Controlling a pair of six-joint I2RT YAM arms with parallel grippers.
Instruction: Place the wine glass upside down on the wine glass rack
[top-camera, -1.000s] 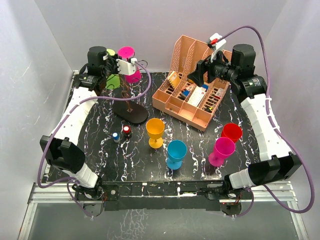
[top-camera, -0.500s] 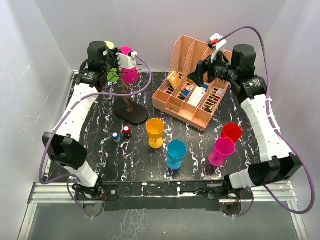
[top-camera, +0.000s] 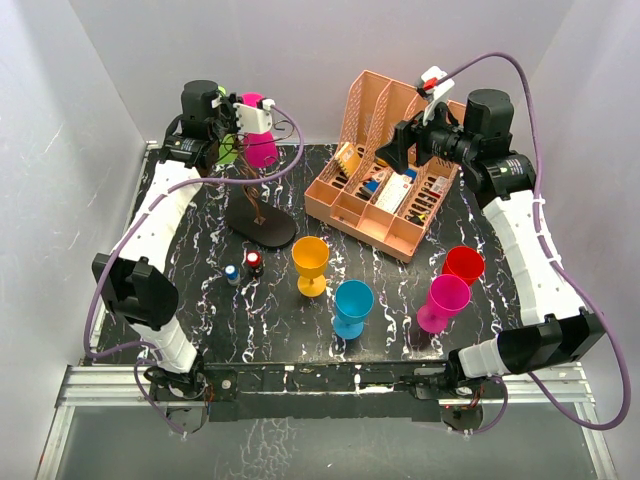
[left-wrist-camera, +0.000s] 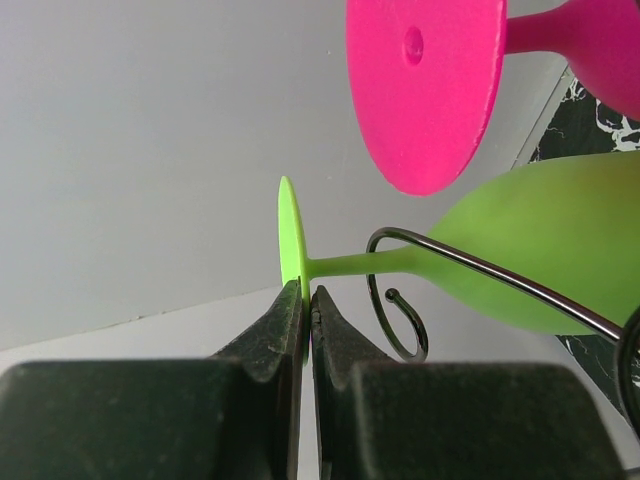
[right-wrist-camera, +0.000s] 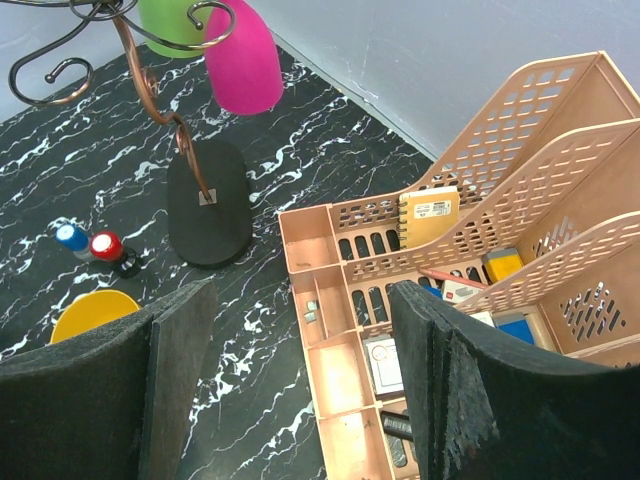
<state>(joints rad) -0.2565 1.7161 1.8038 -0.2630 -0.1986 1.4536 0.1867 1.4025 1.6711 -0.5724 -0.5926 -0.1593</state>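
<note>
Closest to the arm bases, on the black marble-pattern tabletop (top-camera: 270, 325), I've got 4 loose plastic goblets standing upright. There's a turquoise goblet (top-camera: 352, 300), a magenta goblet (top-camera: 445, 298), a red goblet (top-camera: 463, 264) just behind the magenta one, and an orange goblet (top-camera: 310, 260). Left of the orange one are 2 tiny bottles side by side, a blue-capped bottle (top-camera: 232, 273) and a red-capped bottle (top-camera: 253, 260).

A bit further back sits the dark thin-wire wine glass rack (top-camera: 262, 226), with a flat black oval base and a twisted stem rising from it. To its right is the peach plastic slotted organiser (top-camera: 385, 205), which has a notebook and small bits in its compartments. My right gripper (right-wrist-camera: 300, 300) hangs above that organiser with its fingers spread wide apart and nothing between them.

Up at the top of the rack near the far edge, a hot pink plastic wine glass (right-wrist-camera: 243, 60) hangs bowl-down. The lime green plastic wine glass (left-wrist-camera: 540, 250) hangs right beside it, also upside down. On the left wrist cam its stem crosses a curled wire arm (left-wrist-camera: 400, 325). I can't tell whether the wire is carrying the weight. My left gripper (left-wrist-camera: 305, 295) is pinched tight on the thin edge of the green glass's round foot.
</note>
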